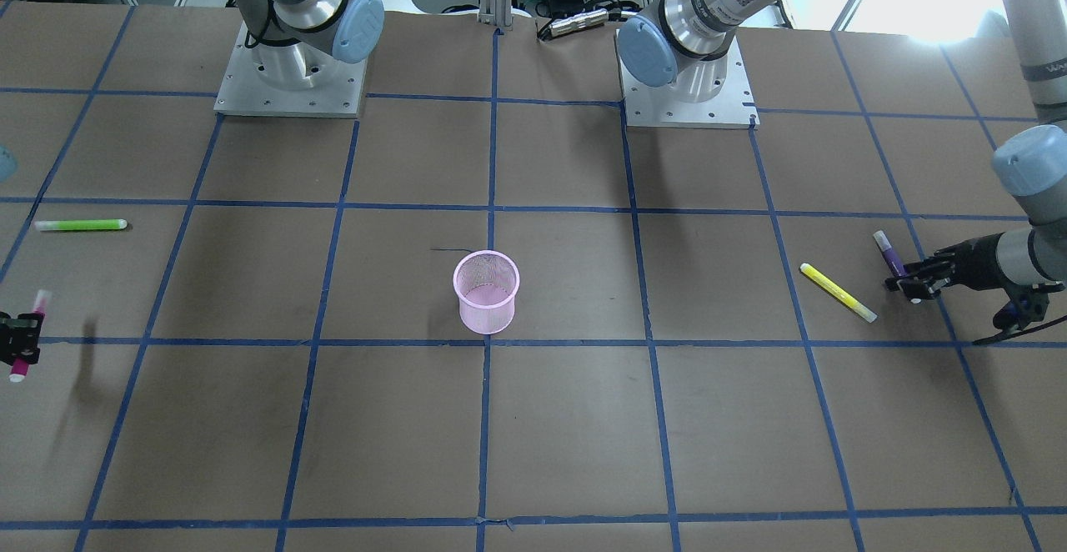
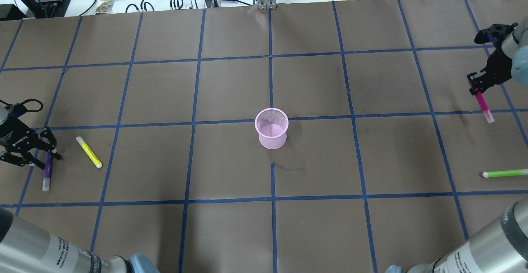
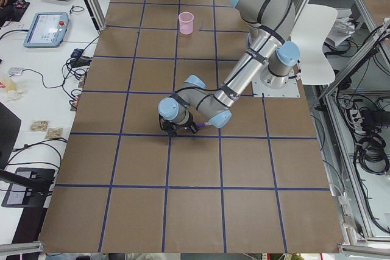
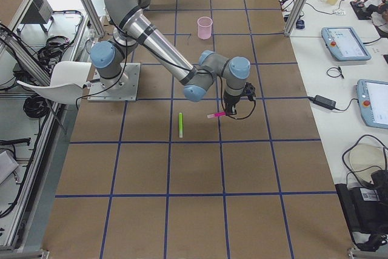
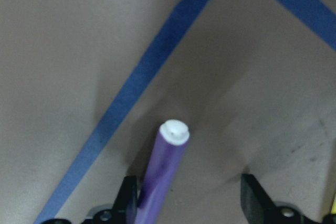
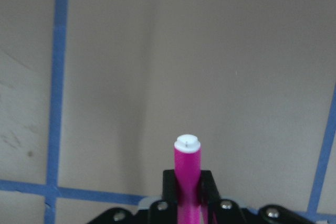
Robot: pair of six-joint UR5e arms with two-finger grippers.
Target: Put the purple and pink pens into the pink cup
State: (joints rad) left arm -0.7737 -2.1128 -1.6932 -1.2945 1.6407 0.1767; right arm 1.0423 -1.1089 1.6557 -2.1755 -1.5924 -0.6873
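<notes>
The pink mesh cup [image 1: 486, 292] [image 2: 271, 128] stands upright at the table's middle. The purple pen [image 2: 47, 172] [image 1: 890, 253] lies on the table at the robot's far left. My left gripper [image 2: 45, 155] [image 5: 190, 200] is open and low over one end of it. In the left wrist view the pen [image 5: 165, 177] rests against one finger with a gap to the other. My right gripper [image 2: 476, 85] [image 6: 187, 184] is shut on the pink pen [image 2: 483, 106] [image 6: 187, 174] [image 1: 29, 335] and holds it above the table at the far right.
A yellow pen [image 2: 89, 152] [image 1: 838, 292] lies just beside the purple pen, towards the cup. A green pen [image 2: 505, 173] [image 1: 81, 224] lies on the right side, near the robot. Blue tape lines grid the brown table [image 2: 231, 100]. Both arm bases stand at the robot's edge.
</notes>
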